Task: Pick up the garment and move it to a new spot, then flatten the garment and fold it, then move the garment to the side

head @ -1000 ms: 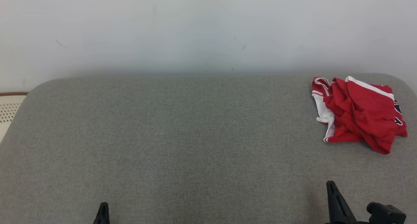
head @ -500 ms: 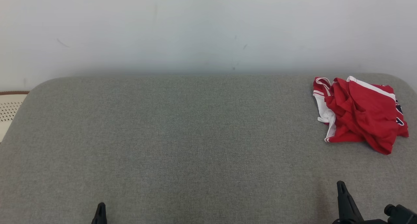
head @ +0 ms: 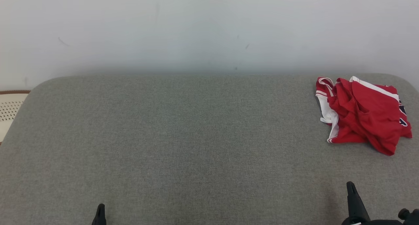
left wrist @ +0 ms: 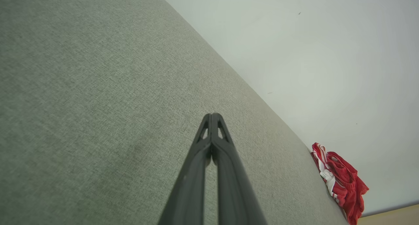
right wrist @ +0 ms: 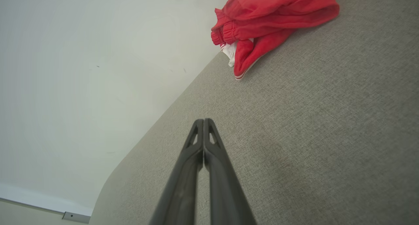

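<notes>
My left gripper [left wrist: 212,115] and right gripper [right wrist: 203,121]: both clenched, empty. A red garment lies on the grey table [head: 196,136], well ahead of my right fingers [right wrist: 217,176].

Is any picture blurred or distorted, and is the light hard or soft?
Head view: soft, even light; the garment is sharp, with little shadow. Left wrist view: the left claw blurs toward the lens; scene tilted. Right wrist view: the right claw blurs likewise.

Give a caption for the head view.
Red garment crumpled far right on gray surface; left gripper, right gripper shut.
</notes>
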